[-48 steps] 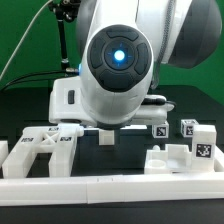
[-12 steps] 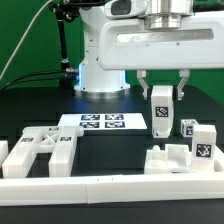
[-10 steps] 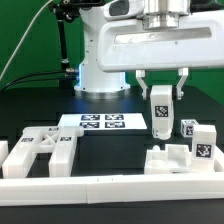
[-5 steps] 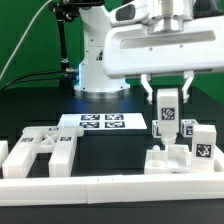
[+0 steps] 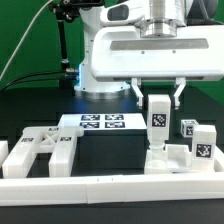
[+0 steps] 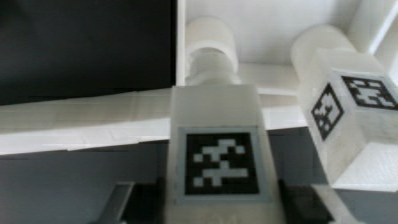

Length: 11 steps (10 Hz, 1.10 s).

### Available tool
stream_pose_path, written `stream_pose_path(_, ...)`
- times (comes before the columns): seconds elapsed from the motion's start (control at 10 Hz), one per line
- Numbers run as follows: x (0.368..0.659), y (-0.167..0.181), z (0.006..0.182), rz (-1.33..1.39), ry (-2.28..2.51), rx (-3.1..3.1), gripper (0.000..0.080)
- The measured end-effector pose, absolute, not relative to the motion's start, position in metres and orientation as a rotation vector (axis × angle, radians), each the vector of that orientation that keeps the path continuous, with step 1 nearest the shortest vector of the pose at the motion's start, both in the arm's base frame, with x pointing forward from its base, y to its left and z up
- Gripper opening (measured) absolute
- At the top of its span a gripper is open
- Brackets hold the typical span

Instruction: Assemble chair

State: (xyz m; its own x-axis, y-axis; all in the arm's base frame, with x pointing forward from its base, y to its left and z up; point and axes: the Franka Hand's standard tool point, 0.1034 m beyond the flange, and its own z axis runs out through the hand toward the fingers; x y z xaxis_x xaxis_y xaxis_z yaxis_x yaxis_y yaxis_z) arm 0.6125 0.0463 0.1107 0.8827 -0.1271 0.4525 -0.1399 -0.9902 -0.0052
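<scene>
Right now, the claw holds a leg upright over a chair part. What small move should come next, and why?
Probably ease the leg straight down. The claw holds it upright, its foot close over the chair part, so it looks lined up; whether it is seated cannot be told.

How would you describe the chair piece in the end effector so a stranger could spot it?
Start at the big white robot arm above the black table and follow it down to its end effector. Between its fingers stands an upright white square leg with a black-and-white tag; every other white part sits on the table, ungripped.
</scene>
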Motion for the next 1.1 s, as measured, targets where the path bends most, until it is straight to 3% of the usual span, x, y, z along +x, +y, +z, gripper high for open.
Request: stream_pose_path(1.1, 0.618, 0.049, 0.081, 0.733, -0.170, 2.997, 0.0287)
